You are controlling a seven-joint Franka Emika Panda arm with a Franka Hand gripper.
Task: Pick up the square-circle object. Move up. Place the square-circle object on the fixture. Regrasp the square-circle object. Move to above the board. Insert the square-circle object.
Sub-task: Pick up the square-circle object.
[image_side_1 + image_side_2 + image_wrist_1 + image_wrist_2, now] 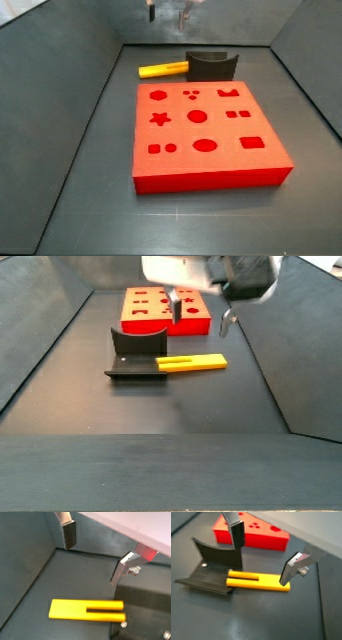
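Left to right in a side view: the fixture (134, 356), then the square-circle object (191, 362) lying flat, one end on the fixture's base plate, then the gripper (198, 314) above, fingers apart and empty. Risk, as a judgement: a descent off-centre could land a fingertip (286, 576) on the peg and skew it. A wrist view reveals the two prongs (107, 611); only a side view shows the board (207, 135) and its cutouts whole.

Yellow peg (256, 581), near-black fixture (211, 569), red board (203, 133), dark grey floor (160, 406); silver-fingered, dark-padded gripper (264, 547) above.
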